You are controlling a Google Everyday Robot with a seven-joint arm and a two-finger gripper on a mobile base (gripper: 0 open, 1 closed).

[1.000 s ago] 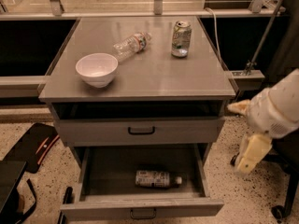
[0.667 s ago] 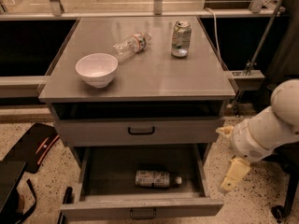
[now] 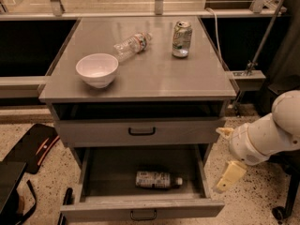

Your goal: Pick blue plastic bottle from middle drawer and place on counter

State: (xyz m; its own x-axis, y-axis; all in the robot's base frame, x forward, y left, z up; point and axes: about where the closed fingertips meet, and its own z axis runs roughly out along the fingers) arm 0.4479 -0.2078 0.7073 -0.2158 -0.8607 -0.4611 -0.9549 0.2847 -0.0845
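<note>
Middle drawer (image 3: 112, 170) stands open, the blue plastic bottle (image 3: 157, 179) lying inside; beside the drawer's right edge, the gripper (image 3: 226, 154) is spread wide and empty.

A white bowl (image 3: 96, 69) stands upright. Just behind and right of the bowl, a clear bottle (image 3: 132, 45) with a red-and-white label lies on its side. Farther right of the bowl, a can (image 3: 181, 39) stands upright. Below the bowl is a shut top drawer (image 3: 140, 133), and low left of the bowl a black object (image 3: 33, 146) lies on the speckled floor (image 3: 243, 205). The gripper (image 3: 227, 154) hangs low, far right of the bowl, fingers apart.
</note>
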